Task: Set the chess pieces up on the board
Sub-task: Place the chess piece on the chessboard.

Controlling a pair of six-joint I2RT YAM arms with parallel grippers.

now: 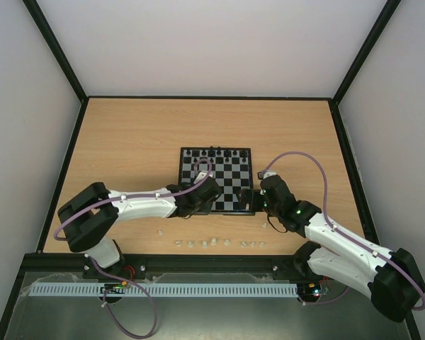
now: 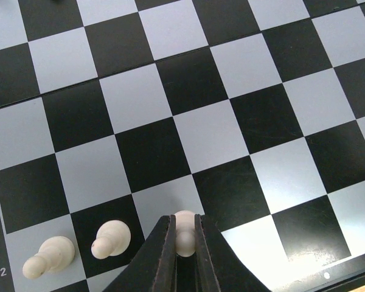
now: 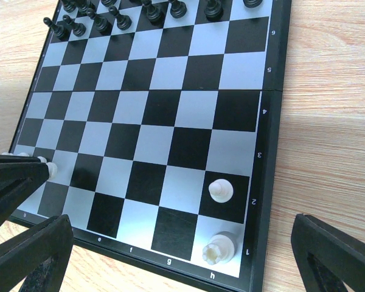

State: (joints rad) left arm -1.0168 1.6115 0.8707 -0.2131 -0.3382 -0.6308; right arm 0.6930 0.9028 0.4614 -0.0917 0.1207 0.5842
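**A:** Left gripper (image 2: 184, 220) status?

**B:** Nearly closed, pinching a pawn (image 2: 184, 238) at the neck, just under the head. The pawn is upright over the third square of rank 2 on the board (image 2: 188, 131). Can't tell if its base touches. Two neighbour pawns (image 2: 111, 238) stand beside it on the same rank.

**A:** Right gripper?

**B:** Right gripper (image 3: 182, 246) is spread wide and holding nothing, hovering off the board's near right corner.

**A:** How will it handle?

**B:** My guess is tiny, light, rigid and smooth. It won't crush, but an off-centre pinch could tip it or flick it out. Grip the neck, keep it vertical and open slowly so it doesn't stick to a finger.

**A:** Any differences between views?

**B:** Only the left wrist view shows the grip up close. The right wrist view shows an h2 pawn (image 3: 221, 190), what looks like a rook (image 3: 220, 247) on h1, and black pieces (image 3: 118, 21) on the far ranks. The top view shows loose pieces (image 1: 212, 243) in a row on the table (image 1: 127, 134) near the front edge, not yet placed. They're too small there to tell the type.
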